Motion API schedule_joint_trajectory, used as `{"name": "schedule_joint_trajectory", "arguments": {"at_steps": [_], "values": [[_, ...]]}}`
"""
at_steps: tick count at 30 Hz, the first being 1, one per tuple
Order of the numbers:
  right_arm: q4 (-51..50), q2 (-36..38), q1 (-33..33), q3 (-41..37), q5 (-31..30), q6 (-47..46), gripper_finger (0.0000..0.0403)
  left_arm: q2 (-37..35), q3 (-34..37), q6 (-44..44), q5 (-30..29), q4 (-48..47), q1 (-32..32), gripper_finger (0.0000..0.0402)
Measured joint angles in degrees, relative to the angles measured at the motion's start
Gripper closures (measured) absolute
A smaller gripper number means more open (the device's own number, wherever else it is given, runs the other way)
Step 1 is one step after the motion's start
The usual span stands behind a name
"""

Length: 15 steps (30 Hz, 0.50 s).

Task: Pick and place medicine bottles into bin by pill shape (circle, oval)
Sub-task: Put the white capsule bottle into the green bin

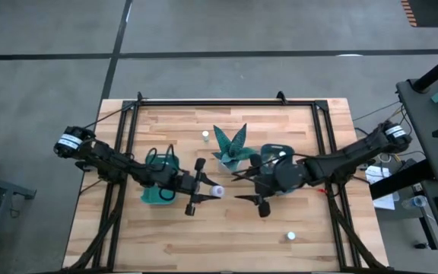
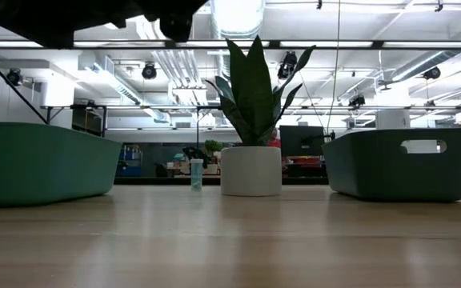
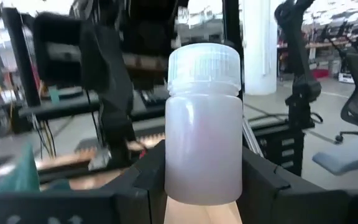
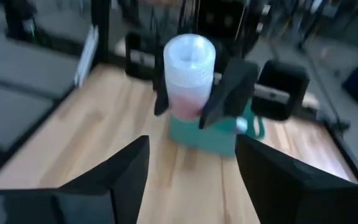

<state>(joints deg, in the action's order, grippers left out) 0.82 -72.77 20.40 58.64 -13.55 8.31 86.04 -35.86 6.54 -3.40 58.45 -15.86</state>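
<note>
The left gripper (image 1: 206, 191) pinches a white-capped medicine bottle (image 1: 217, 191) above the table's (image 1: 226, 236) middle, right of the left teal bin (image 1: 157, 196). Facing it, the right gripper (image 1: 248, 187) hangs with jaws spread. 2 more bottles (image 1: 204, 136) stand apart: 1 far, 1 near right.

Wooden worktop (image 1: 128, 236) carries two teal bins (image 1: 158, 194) (image 1: 280, 152), potted plant (image 1: 230, 148), two loose bottles (image 1: 204, 136) (image 1: 290, 237).
</note>
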Motion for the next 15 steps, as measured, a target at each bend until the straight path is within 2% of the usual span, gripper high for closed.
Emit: {"name": "schedule_joint_trajectory", "arguments": {"at_steps": [4, 9, 15], "values": [[18.6, 0.2, 0.0, -7.9, 0.0, 1.2, 0.0177, 0.0, 0.0, 2.3, 0.1, 1.6, 0.0, 0.0281], [41.0, -4.2, -0.4, -14.1, -0.2, 3.8, 0.0177, 0.1, -0.2, 5.0, 0.1, 2.9, 0.1, 0.0281], [51.5, -10.8, -0.5, -13.6, 0.0, 6.6, 0.0177, 0.1, -0.3, 6.4, 0.0, 4.3, 0.4, 0.0281]]}}
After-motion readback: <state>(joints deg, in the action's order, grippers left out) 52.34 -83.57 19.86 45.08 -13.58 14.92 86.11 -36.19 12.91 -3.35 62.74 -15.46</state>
